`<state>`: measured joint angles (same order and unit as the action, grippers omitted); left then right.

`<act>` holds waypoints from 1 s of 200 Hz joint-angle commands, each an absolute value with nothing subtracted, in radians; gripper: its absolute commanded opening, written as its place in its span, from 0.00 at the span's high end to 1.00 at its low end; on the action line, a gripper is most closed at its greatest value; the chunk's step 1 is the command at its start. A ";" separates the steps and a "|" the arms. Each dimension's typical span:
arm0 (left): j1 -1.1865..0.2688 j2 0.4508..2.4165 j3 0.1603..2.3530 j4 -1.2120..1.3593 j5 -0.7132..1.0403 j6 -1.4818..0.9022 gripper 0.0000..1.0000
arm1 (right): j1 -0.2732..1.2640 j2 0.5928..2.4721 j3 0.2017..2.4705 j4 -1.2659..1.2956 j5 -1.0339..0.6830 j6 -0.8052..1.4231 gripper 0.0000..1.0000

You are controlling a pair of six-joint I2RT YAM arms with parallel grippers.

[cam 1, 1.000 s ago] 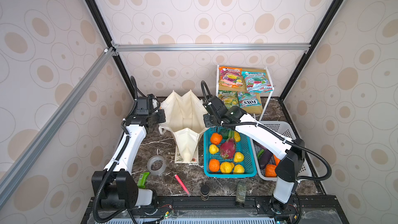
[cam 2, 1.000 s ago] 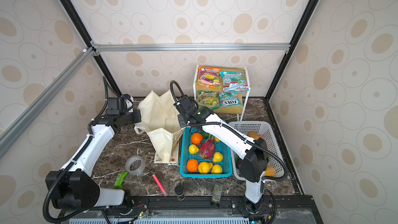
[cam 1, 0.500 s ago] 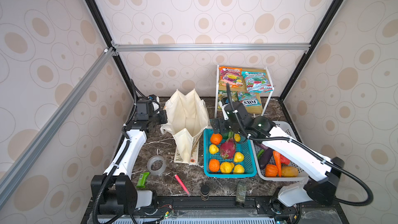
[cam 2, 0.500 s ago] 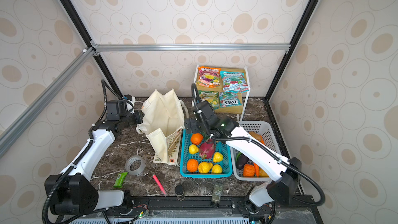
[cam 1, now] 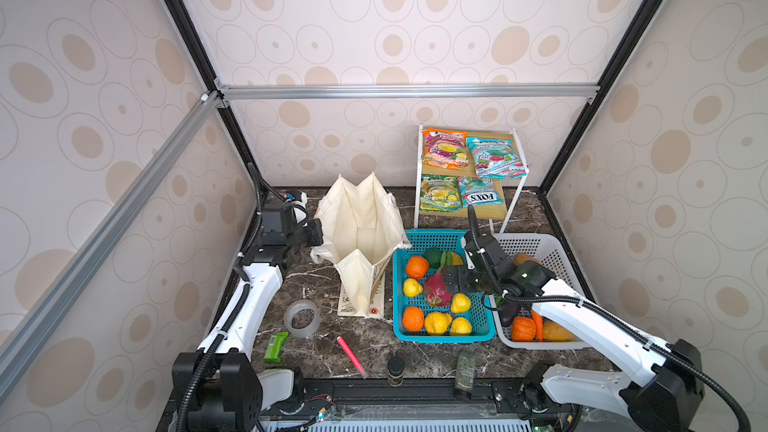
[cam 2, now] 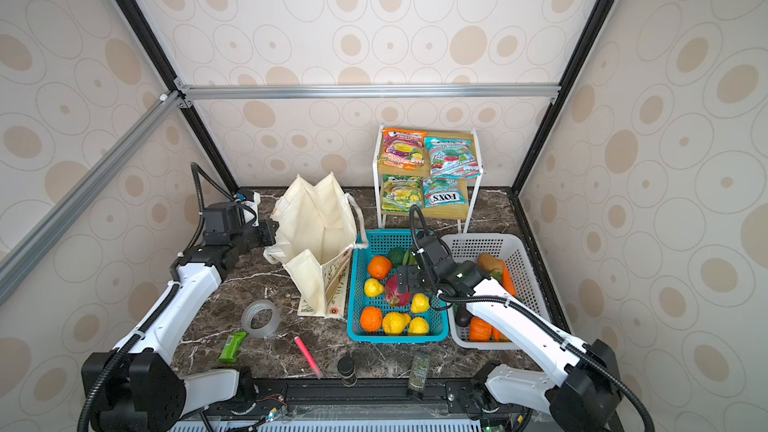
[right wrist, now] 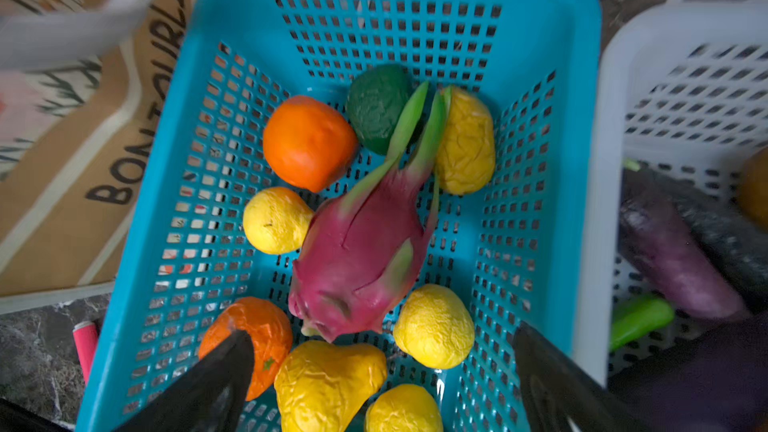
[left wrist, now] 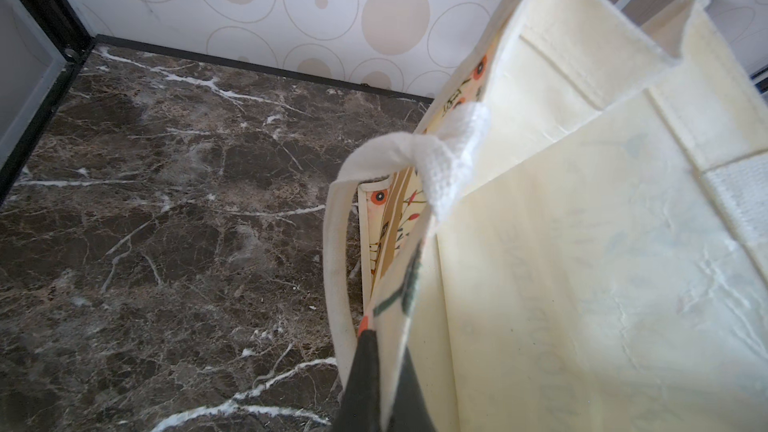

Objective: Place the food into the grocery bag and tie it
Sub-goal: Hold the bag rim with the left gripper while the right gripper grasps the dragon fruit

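Observation:
The cream grocery bag [cam 1: 361, 218] [cam 2: 316, 218] stands open at the back, left of the turquoise basket [cam 1: 482, 317]. My left gripper [cam 1: 318, 238] [left wrist: 388, 342] is shut on the bag's left wall [left wrist: 582, 243], just under its white handle [left wrist: 449, 160]. My right gripper [cam 1: 457, 284] [right wrist: 382, 334] hangs open over the basket, above the pink dragon fruit [right wrist: 361, 251] [cam 2: 392, 290], with nothing between its fingers. Oranges [right wrist: 309, 141] and yellow citrus [right wrist: 434, 326] lie around it. A purple eggplant [right wrist: 673, 259] lies in the white basket [cam 1: 548, 251]. Candy packets [cam 1: 444, 149] sit on the rack.
The white wire rack [cam 1: 515, 197] stands behind the baskets. On the marble in front lie a tape roll [cam 1: 302, 317], a green bar [cam 1: 275, 346], a pink pen [cam 1: 351, 355] and two dark jars [cam 1: 395, 367] [cam 1: 465, 365]. Walls close in left, back and right.
My right gripper let go of the bag's right rim, opened, and swung right and forward over the turquoise basket. The left gripper kept hold of the bag and barely moved.

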<state>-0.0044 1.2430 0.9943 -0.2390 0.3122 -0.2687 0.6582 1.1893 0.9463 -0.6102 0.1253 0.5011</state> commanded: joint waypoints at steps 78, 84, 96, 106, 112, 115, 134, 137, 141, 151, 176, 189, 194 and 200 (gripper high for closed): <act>-0.019 1.227 0.960 -0.223 0.309 -0.236 1.00 | 0.653 1.421 0.883 -0.376 0.023 0.641 0.00; -0.019 1.227 0.959 -0.223 0.308 -0.237 1.00 | 0.653 1.433 0.886 -0.376 0.026 0.643 0.00; -0.023 1.226 0.960 -0.225 0.304 -0.236 1.00 | 0.651 1.452 0.888 -0.386 0.040 0.648 0.00; -0.026 1.226 0.959 -0.225 0.300 -0.236 1.00 | 0.651 1.464 0.881 -0.382 0.052 0.649 0.00; -0.029 1.225 0.960 -0.228 0.298 -0.235 1.00 | 0.648 1.470 0.875 -0.371 0.054 0.650 0.00; -0.030 1.226 0.959 -0.227 0.297 -0.235 1.00 | 0.648 1.470 0.873 -0.367 0.054 0.650 0.00; -0.037 1.224 0.959 -0.230 0.291 -0.232 1.00 | 0.639 1.480 0.852 -0.322 0.051 0.654 0.00; -0.039 1.224 0.960 -0.229 0.289 -0.233 1.00 | 0.638 1.482 0.850 -0.316 0.050 0.654 0.00; -0.041 1.224 0.960 -0.231 0.286 -0.232 1.00 | 0.638 1.483 0.847 -0.307 0.048 0.655 0.00; -0.043 1.222 0.961 -0.233 0.275 -0.229 1.00 | 0.636 1.489 0.841 -0.286 0.048 0.657 0.00; -0.049 1.222 0.960 -0.240 0.254 -0.222 1.00 | 0.632 1.528 0.839 -0.260 0.046 0.660 0.01; -0.051 1.223 0.960 -0.239 0.252 -0.221 1.00 | 0.632 1.548 0.841 -0.256 0.046 0.662 0.01; -0.054 1.223 0.961 -0.239 0.252 -0.222 1.00 | 0.631 1.554 0.841 -0.254 0.047 0.664 0.01; -0.055 1.223 0.962 -0.239 0.250 -0.221 1.00 | 0.631 1.557 0.841 -0.251 0.051 0.664 0.01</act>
